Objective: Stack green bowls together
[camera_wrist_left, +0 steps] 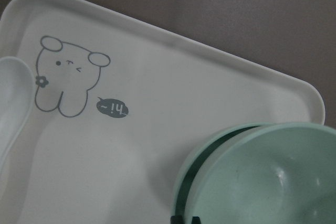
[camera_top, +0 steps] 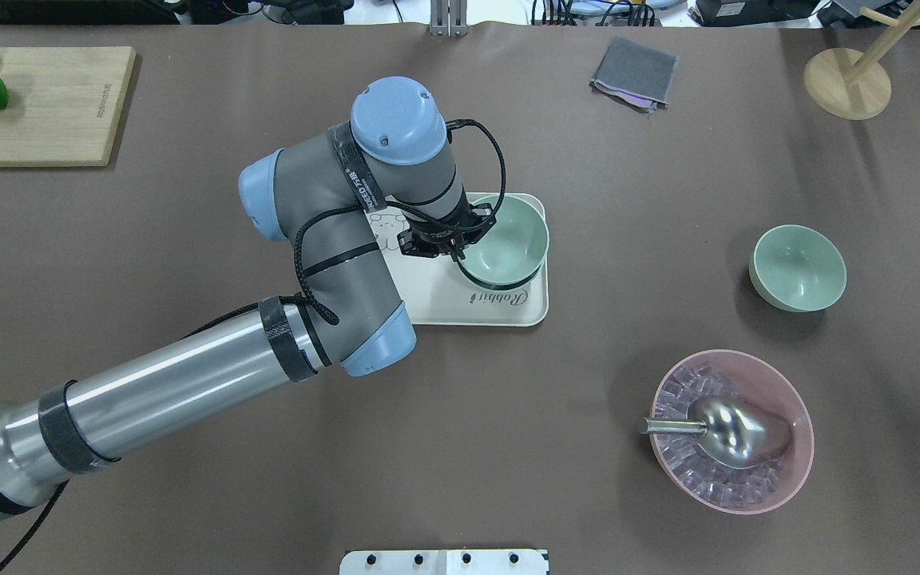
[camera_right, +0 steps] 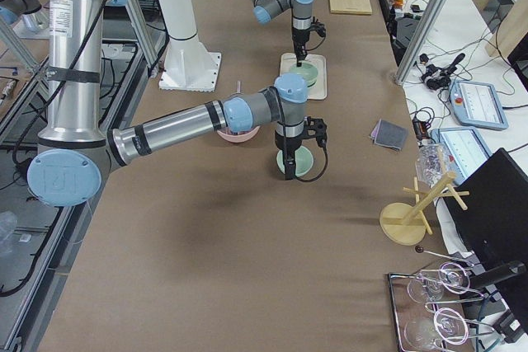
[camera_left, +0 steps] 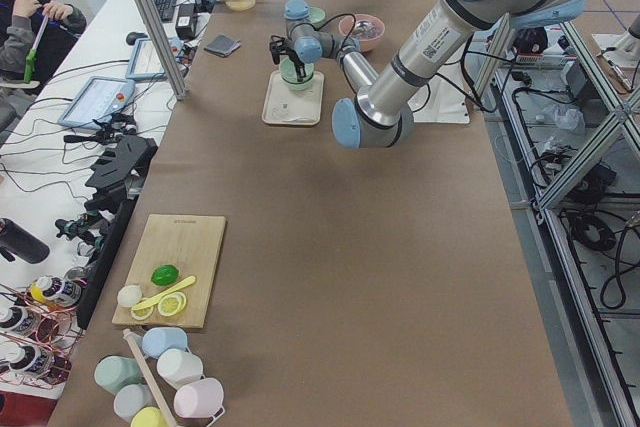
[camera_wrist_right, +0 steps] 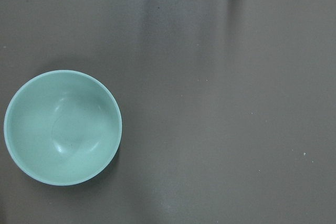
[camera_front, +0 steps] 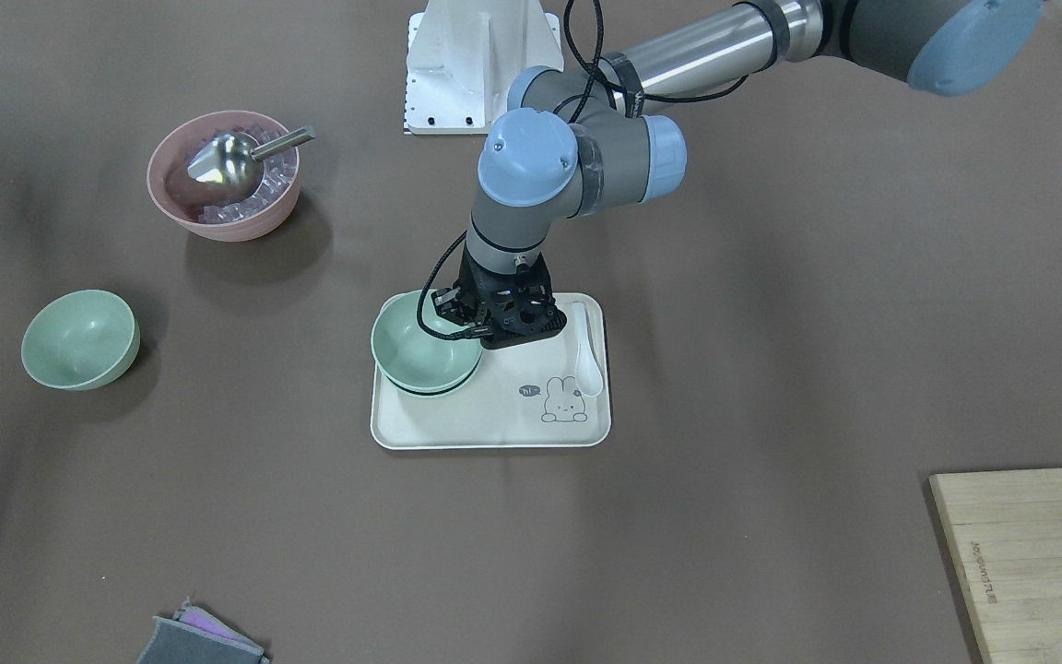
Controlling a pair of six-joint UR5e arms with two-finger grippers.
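Left claw (camera_top: 460, 251) looks clamped on the rim of the top bowl (camera_top: 508, 233) so it nests in the lower bowl (camera_wrist_left: 200, 155). Right claw (camera_right: 286, 161) hovers over the third bowl (camera_top: 797, 267), empty, can't tell if it's open or closed.

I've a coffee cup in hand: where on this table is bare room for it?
Bare brown tabletop lies between the tray and the cutting board, and between the tray and the lone green bowl. The tray itself is crowded: stacked green bowls, a spoon, the left arm above.
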